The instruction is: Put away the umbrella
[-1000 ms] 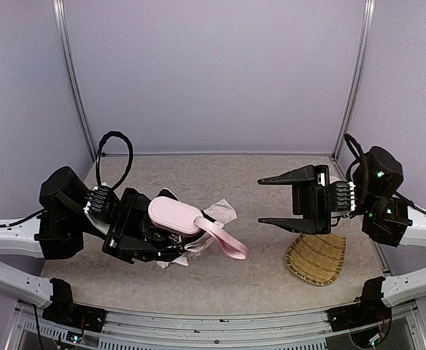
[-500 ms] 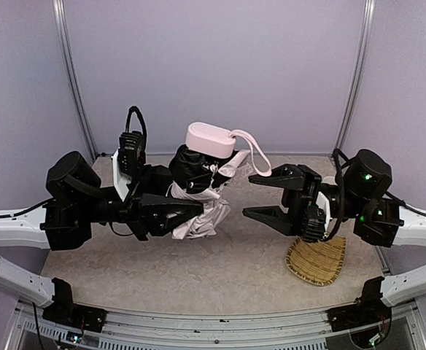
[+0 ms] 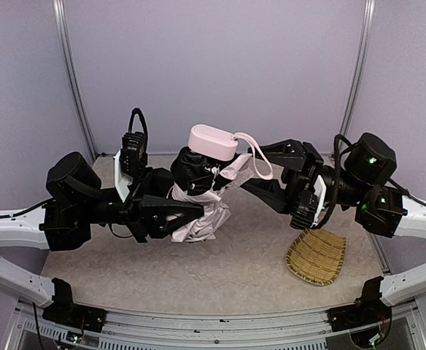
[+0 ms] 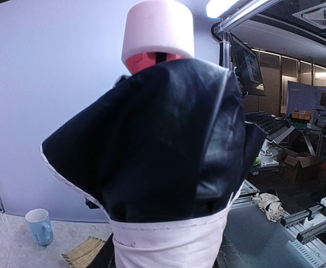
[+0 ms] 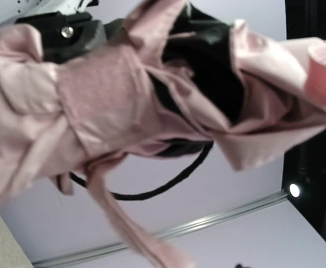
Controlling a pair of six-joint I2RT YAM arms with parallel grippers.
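Currently left hand (image 3: 178,198) clamped on pale pink folding umbrella (image 3: 201,186), upright above counter (image 3: 235,281) centre. Right hand (image 3: 254,166) spread open beside it. Woven straw tray (image 3: 315,257) at near right corner.

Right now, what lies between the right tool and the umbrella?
Nothing. In the top view the right tool sits with open jaws flanking the wrist strap of the umbrella; contact is unclear.

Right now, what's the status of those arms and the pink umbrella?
Left end effector shut on umbrella, held upright in the air. Right end effector open, jaws flanking its loose fabric. Woven tray aside, untouched.
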